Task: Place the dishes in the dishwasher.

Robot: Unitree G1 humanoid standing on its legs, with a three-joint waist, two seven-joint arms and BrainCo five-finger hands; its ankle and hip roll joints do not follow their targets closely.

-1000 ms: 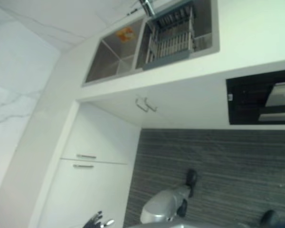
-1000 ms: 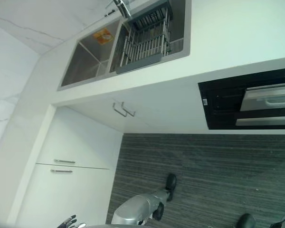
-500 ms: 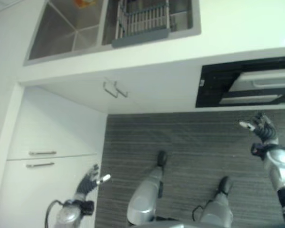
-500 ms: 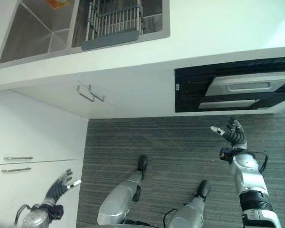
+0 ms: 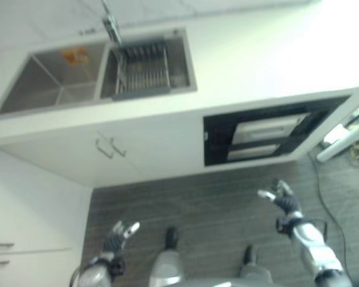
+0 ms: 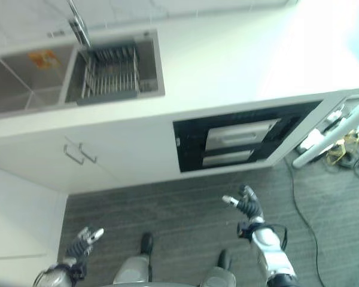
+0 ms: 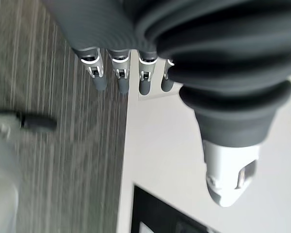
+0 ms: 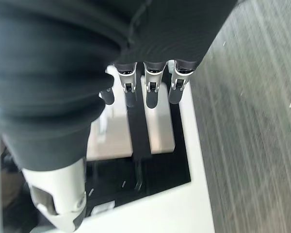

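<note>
1. A white counter (image 6: 239, 66) ran across the top of the head views, with a steel sink (image 6: 24, 84) set into it that had two bowls
2. A grey dish rack (image 6: 110, 75) sat in the sink bowl nearer the dishwasher, under the tap (image 6: 78, 27)
3. I could not tell if any dishes were in the rack
4. Something small and orange (image 6: 42, 58) lay in the other bowl, but I could not tell what it was
5. The dishwasher (image 6: 239, 143) was a black panel with a silver front, built in below the counter and off to the right of the sink
6. Its door looked closed
7. A white cupboard (image 6: 102, 158) with two metal handles (image 6: 79, 154) stood under the sink, just beside the dishwasher
8. The floor (image 6: 179, 215) was dark grey with thin stripes
9. The right hand (image 6: 246, 204) was held up over the floor in front of the dishwasher, with nothing in it
10. In the right wrist view its fingers (image 8: 151, 92) were straight and spread, pointing at the dishwasher's silver front
11. The left hand (image 6: 84, 239) hung low over the floor, below the cupboard and well apart from the sink
12. In the left wrist view its fingers (image 7: 120, 80) were straight too, and it held nothing
13. A white pole (image 6: 332, 134) stood and some cables (image 6: 347, 146) lay on the floor at the far right
</note>
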